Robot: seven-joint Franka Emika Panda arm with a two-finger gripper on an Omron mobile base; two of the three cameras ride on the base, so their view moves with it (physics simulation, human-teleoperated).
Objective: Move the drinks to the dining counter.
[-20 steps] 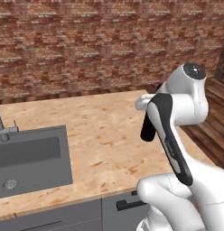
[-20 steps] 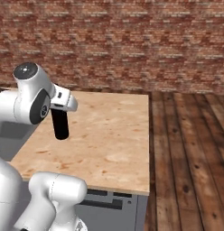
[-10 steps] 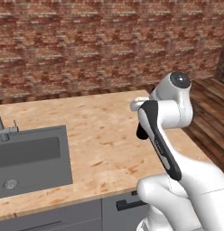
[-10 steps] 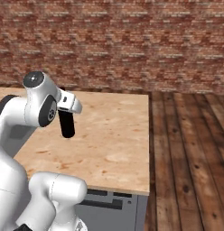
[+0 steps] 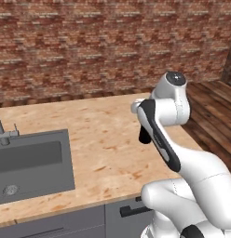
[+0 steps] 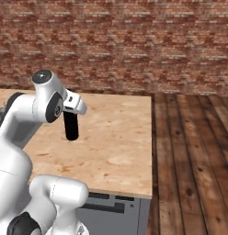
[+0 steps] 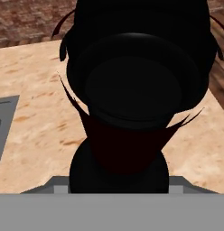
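Observation:
A tall black wine bottle (image 6: 71, 127) hangs upright under my gripper (image 6: 70, 114), which is shut on its upper part. It hovers over the right half of the dining counter (image 6: 120, 137), the light wood top with the inset sink. In the left base view my own forearm covers the hand, and just the bottle's lower end (image 5: 144, 136) shows above the wood (image 5: 98, 139). In the hand view the black wine bottle (image 7: 132, 90) sits right in front of the camera, with the counter (image 7: 37, 90) below it.
A grey sink (image 5: 29, 162) with a faucet (image 5: 2, 132) is set into the counter's left part. A brick wall (image 5: 89, 46) runs behind the counter. The counter ends at its right edge (image 6: 151, 147), with wooden floor (image 6: 194, 147) beyond.
The arm has swung the bottle a little further in over the counter top, toward the sink side. The grip on it is unchanged.

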